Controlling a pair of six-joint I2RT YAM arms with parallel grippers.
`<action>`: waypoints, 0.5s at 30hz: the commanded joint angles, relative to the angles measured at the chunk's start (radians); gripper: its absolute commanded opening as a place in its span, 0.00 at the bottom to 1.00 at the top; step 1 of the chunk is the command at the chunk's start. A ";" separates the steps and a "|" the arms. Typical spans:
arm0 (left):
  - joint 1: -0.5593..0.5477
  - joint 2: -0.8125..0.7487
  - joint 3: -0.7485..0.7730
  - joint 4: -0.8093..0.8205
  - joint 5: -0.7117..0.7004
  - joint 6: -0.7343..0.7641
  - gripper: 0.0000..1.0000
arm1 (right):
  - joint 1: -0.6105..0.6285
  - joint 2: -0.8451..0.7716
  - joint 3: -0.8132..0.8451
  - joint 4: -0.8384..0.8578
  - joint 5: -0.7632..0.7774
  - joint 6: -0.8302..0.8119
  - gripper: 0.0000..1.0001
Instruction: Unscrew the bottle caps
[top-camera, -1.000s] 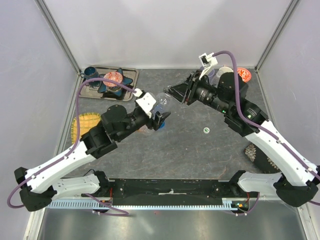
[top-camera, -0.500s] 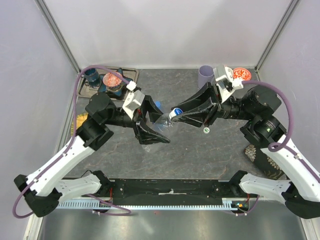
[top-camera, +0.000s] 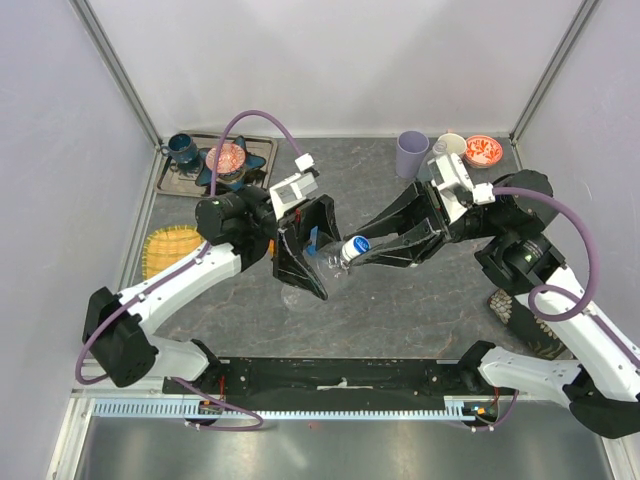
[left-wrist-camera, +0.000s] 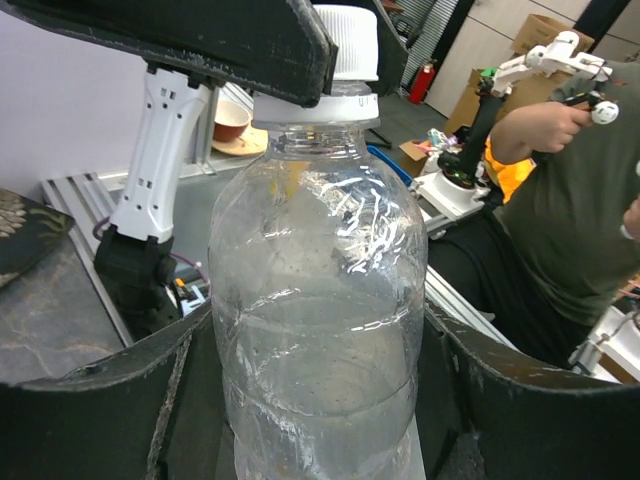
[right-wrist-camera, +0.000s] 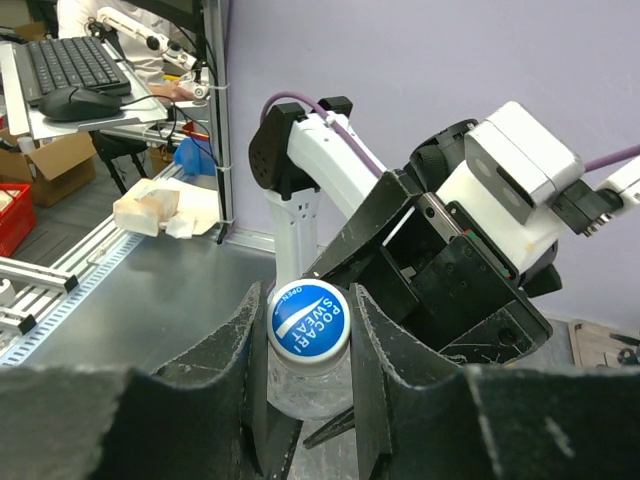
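Top external, L hand (top-camera: 310, 256) gripping clear bottle (top-camera: 332, 263), R hand (top-camera: 361, 248) pinching cap (right-wrist-camera: 308, 318), cup (top-camera: 411, 153) behind.

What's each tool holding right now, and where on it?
Both hold one clear bottle: left tool around its body, right tool clamped on its cap.

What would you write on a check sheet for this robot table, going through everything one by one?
Surface: dark grey table.
Job's things: one clear bottle, its cap on; another clear bottle partly hidden by the right gripper.
Clutter: lilac cup, beige cup and red-patterned dish at the far right; tray with a teal cup at the far left; yellow mat on the left.
End effectors: left end effector shut on the bottle's body; right end effector shut on the cap.
Cables: a purple cable arches over each arm, away from the bottle.
Surroundings: pale walls; a person beyond the table in the left wrist view.
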 joint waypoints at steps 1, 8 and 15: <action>0.010 0.064 0.050 0.332 -0.045 -0.313 0.31 | 0.022 0.000 -0.047 0.063 -0.156 0.059 0.00; 0.019 -0.039 0.022 -0.194 -0.033 0.076 0.29 | 0.019 -0.017 -0.063 -0.001 0.004 0.084 0.26; 0.022 -0.171 0.114 -1.069 -0.157 0.843 0.28 | 0.017 -0.041 0.048 -0.185 0.291 0.047 0.75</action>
